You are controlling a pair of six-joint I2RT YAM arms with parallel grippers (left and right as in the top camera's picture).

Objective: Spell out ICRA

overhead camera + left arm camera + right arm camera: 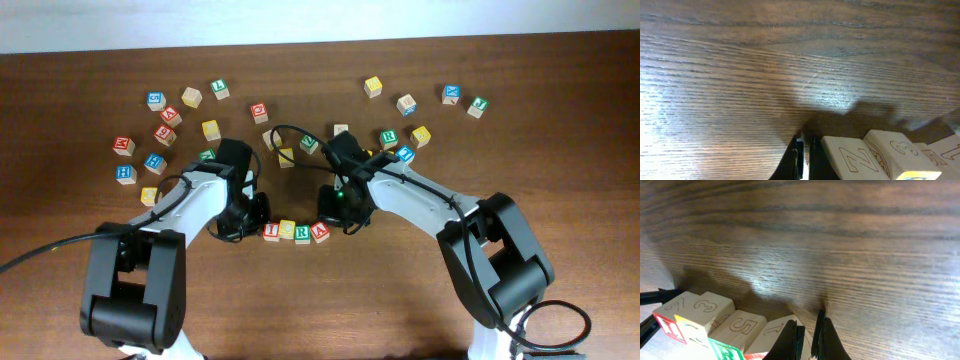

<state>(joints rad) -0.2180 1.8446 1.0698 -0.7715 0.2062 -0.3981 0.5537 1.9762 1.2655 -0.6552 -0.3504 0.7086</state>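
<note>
Four letter blocks stand in a row at the table's front middle: a red block (270, 231), a yellow one (287, 229), a green R (303, 234) and a red A (320, 233). My left gripper (250, 216) is shut and empty, just left of the row. In the left wrist view its fingers (801, 156) are beside a block side carved N (850, 157). My right gripper (336, 210) is shut and empty at the row's right end. In the right wrist view its fingers (810, 330) are beside a block side carved 1 (771, 330).
Loose letter blocks are scattered across the back: a cluster at the left (160, 130), several at the right (405, 105), and a few just behind the grippers (286, 156). Both arms lie close together over the table's middle.
</note>
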